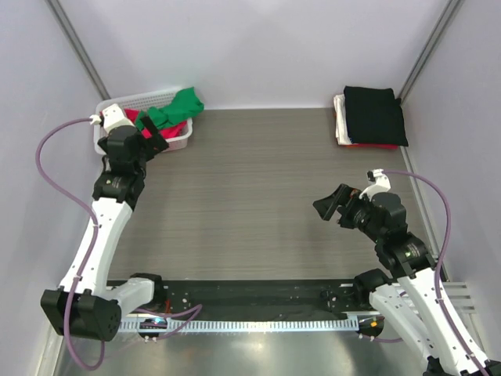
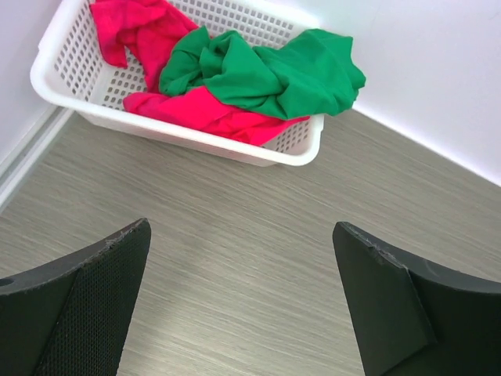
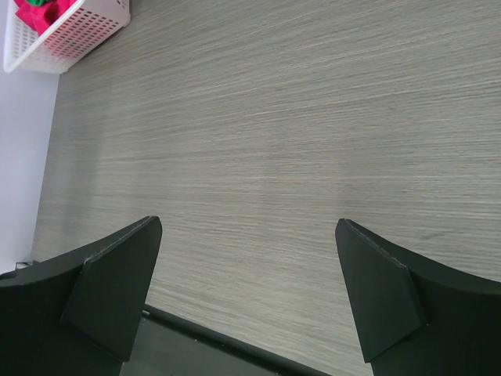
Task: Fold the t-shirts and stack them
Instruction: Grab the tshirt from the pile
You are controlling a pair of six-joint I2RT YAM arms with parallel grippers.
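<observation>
A crumpled bright green t-shirt (image 1: 178, 107) lies on top of a red-pink t-shirt (image 1: 174, 128) in the white lattice basket (image 1: 119, 104) at the back left. In the left wrist view the green t-shirt (image 2: 274, 74) hangs over the basket's rim (image 2: 188, 133), with the red-pink t-shirt (image 2: 211, 113) under it. A folded black t-shirt (image 1: 374, 115) tops a stack of white and red ones (image 1: 342, 124) at the back right. My left gripper (image 1: 154, 138) is open and empty just in front of the basket. My right gripper (image 1: 333, 205) is open and empty above the table at the right.
The wood-grain table (image 1: 250, 196) spreads between the arms. White walls enclose it, with metal posts at the back corners. A black strip (image 1: 258, 294) and a ruler run along the near edge. The basket shows far off in the right wrist view (image 3: 70, 35).
</observation>
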